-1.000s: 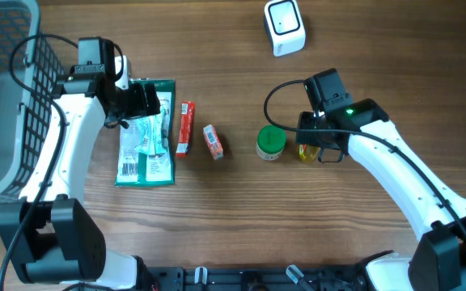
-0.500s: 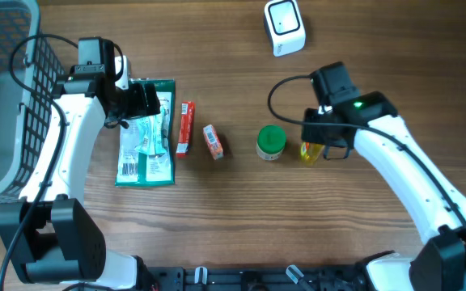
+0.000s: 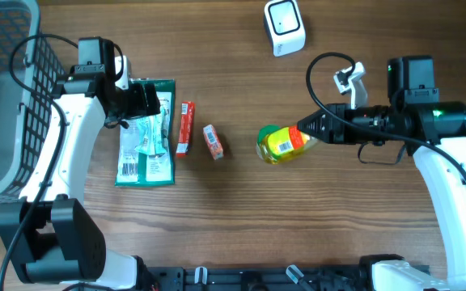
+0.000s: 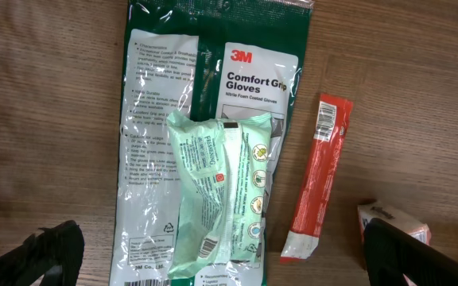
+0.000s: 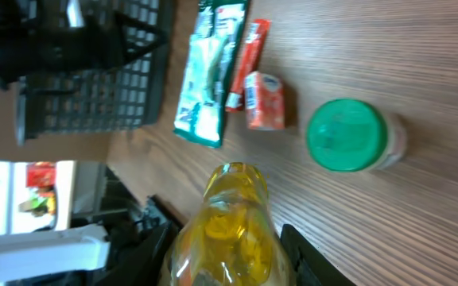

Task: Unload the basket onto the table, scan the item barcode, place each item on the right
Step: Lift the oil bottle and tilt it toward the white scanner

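Observation:
My right gripper (image 3: 312, 129) is shut on a yellow bottle (image 3: 285, 143) and holds it on its side above the table, its bottom pointing left over a green-lidded jar (image 3: 262, 147). In the right wrist view the bottle (image 5: 233, 230) fills the gap between both black fingers (image 5: 308, 256), and the jar (image 5: 347, 135) stands on the wood below. A white barcode scanner (image 3: 285, 27) sits at the back of the table. My left gripper (image 3: 140, 101) hangs open over a green glove packet (image 4: 205, 95), with nothing between its fingers (image 4: 42, 254).
A pale green wipes pack (image 4: 217, 191) lies on the glove packet. Beside them lie a red sachet (image 3: 184, 128) and a small orange box (image 3: 213, 141). A dark wire basket (image 3: 6, 81) stands at the far left edge.
My right gripper closed on the yellow bottle, lifted it off the table and tipped it sideways while the arm swung right. The left arm has not moved.

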